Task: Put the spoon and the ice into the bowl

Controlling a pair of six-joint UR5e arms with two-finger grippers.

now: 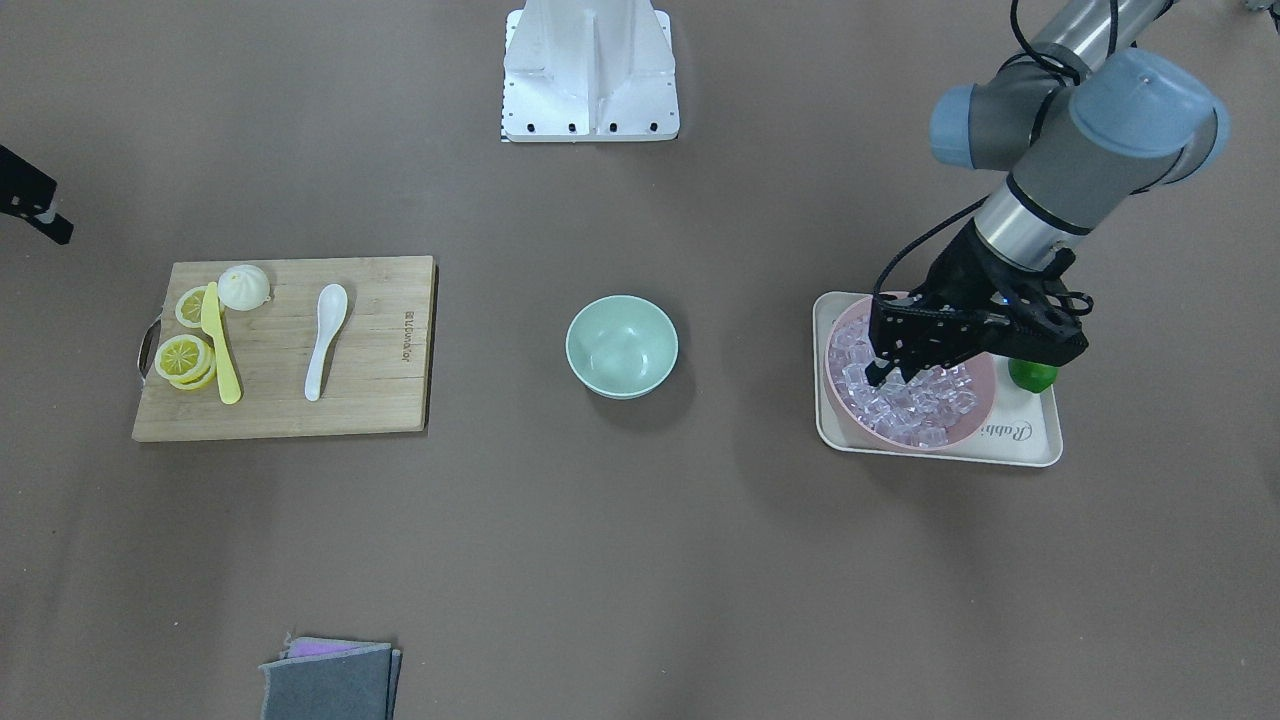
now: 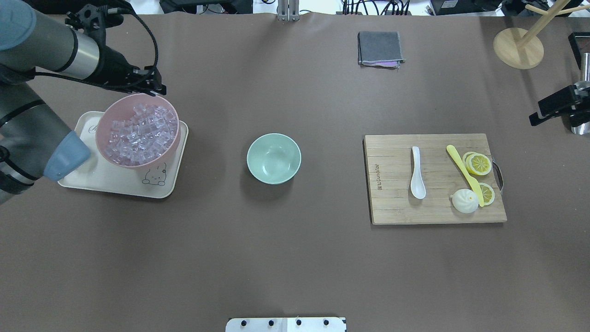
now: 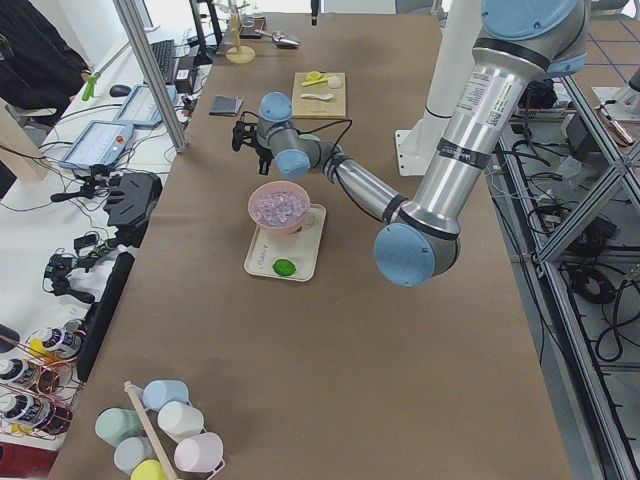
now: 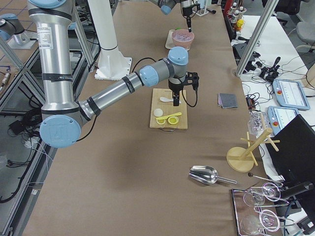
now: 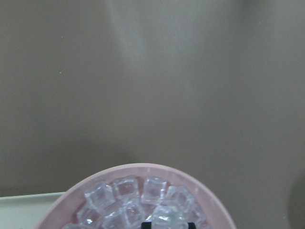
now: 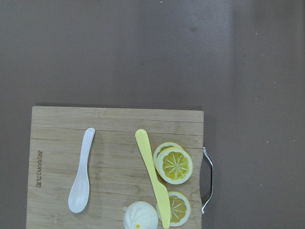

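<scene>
We see the left gripper [image 1: 888, 375] up above the large pink bowl [image 2: 102, 131] on the cream tray [image 1: 1030, 435], whose cursive print begins "Rab", its fingers pinching one clear ice cube [image 5: 167, 218]. The glossy white soup spoon [image 1: 326, 340] lies on the bamboo cutting board [image 1: 380, 330], whose stamped mark is too small to read, well apart from the small mint-green bowl [image 1: 621, 346]. The right gripper [image 2: 537, 117] holds its fingers wide open.

Matt bench [image 1: 640, 560], wood board [image 6: 119, 129], glossy ware
The bench is matt brown; the board is grained wood with a metal handle [image 6: 211, 179]. The spoon [image 6: 81, 183] is glossy white, the knife [image 6: 153, 179] yellow plastic, the bowl [image 2: 274, 158] smooth mint, the ice [image 2: 138, 131] clear and glassy, the cloth [image 2: 379, 47] grey fabric.
</scene>
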